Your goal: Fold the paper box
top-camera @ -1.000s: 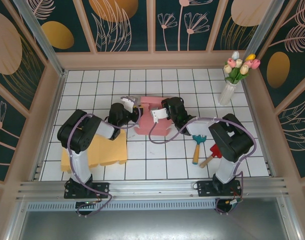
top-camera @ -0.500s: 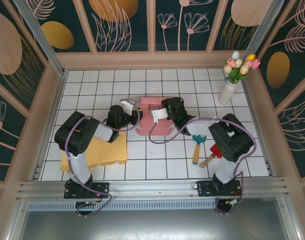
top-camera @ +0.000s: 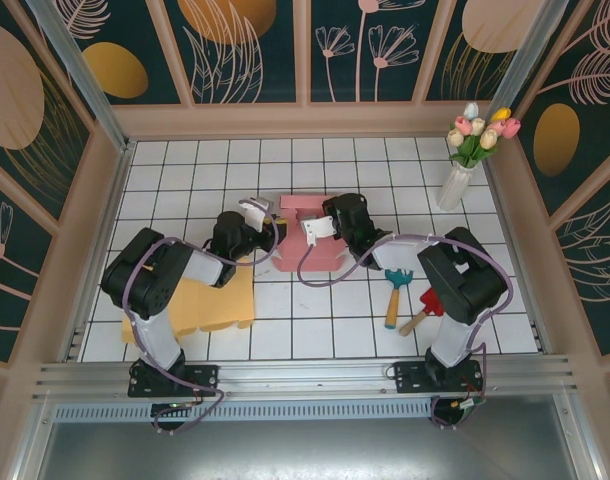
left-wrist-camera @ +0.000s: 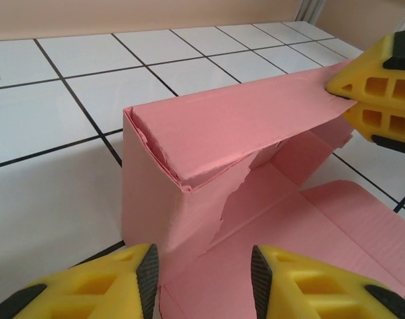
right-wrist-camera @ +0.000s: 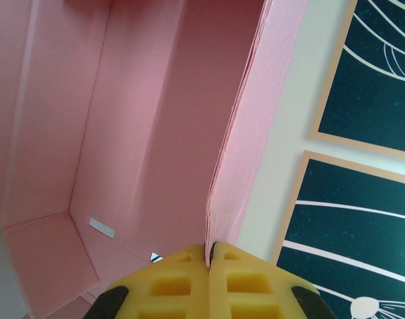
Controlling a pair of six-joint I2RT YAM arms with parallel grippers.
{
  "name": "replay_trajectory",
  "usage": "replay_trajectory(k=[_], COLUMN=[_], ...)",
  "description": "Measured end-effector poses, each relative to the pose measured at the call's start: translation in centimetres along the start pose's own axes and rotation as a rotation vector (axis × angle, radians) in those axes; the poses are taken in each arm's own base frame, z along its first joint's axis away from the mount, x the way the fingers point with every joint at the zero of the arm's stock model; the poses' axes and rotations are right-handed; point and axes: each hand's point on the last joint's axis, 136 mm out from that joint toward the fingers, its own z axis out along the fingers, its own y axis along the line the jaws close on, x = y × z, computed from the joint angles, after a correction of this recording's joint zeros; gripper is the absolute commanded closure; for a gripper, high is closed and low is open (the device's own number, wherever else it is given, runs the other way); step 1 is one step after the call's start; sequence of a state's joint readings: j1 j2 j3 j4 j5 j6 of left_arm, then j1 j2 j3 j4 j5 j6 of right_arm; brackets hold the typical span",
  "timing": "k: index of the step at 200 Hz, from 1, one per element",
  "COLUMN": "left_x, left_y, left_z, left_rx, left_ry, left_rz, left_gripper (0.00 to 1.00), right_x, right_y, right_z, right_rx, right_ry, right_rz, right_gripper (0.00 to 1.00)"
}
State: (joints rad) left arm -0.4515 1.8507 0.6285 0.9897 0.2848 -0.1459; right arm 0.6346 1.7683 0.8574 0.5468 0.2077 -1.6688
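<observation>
Paper box point(top-camera: 287, 255) partly beneath the right arm point(top-camera: 350, 225), overhead view

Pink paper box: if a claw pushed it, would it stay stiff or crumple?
Probably floppy: the pink paper box has thin walls, one pinched flat in the right gripper. Likely fragile too; a ragged torn edge shows inside. It looks light, so a push would probably slide it.

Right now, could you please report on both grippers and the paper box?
Left gripper open, at the paper box's corner. Right gripper shut on its side wall. Box part-folded, one inner edge torn. Garden tools off right, apart from it.
</observation>
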Motion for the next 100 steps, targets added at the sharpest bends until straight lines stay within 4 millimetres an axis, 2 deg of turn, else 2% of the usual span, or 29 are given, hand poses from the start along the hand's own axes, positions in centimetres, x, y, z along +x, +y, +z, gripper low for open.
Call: replay_trajectory(k=[52, 100], left_x=[-0.1, -0.2], left_y=[0.9, 1.5], left_z=[2.8, 4.3], left_rx=[-0.007, -0.039], left_ry=[0.033, 0.049], left_rz=[-0.015, -0.028], left_gripper=[0.55, 0.57], right_x=[0.0, 0.2], right_y=[-0.1, -0.3], right_z=[0.1, 0.5], right_rx=[-0.003, -0.001], right_ry=[0.0, 0.008], right_rz=[0.002, 0.013], right_gripper=[1.0, 1.0])
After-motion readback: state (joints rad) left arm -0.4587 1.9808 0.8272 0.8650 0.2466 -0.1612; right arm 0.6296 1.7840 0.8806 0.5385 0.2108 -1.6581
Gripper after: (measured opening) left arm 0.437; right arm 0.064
